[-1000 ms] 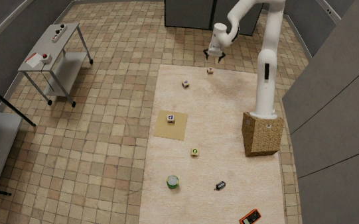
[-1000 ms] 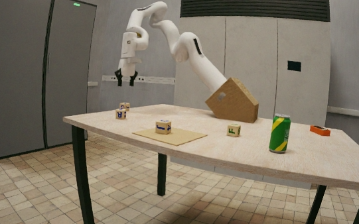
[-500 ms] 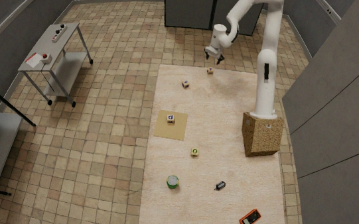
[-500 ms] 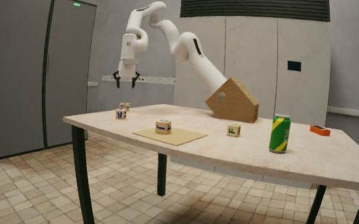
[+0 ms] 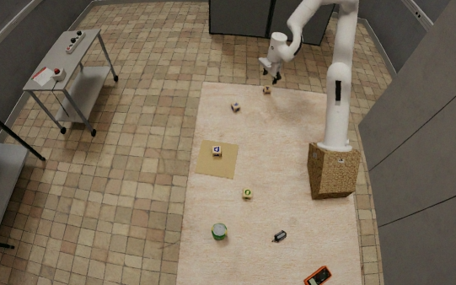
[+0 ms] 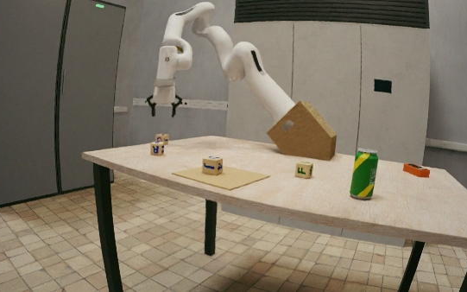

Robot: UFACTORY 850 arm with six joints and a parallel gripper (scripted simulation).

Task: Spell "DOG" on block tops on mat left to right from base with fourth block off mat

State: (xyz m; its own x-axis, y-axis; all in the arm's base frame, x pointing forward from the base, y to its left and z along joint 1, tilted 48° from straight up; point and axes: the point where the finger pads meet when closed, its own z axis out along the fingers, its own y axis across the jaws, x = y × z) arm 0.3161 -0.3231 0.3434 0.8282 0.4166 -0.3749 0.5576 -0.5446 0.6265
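Note:
A tan mat lies on the wooden table. One block with a blue letter on top stands on the mat. A block with a green letter stands on the table off the mat, toward the can. A block with blue letters stands near the far end. Another block stands at the far edge. My gripper is open and empty, hanging high above that far block.
A green and yellow can stands near the table's near end. A small black object and an orange device lie beyond it. The arm's cork-covered base stands at the table's side.

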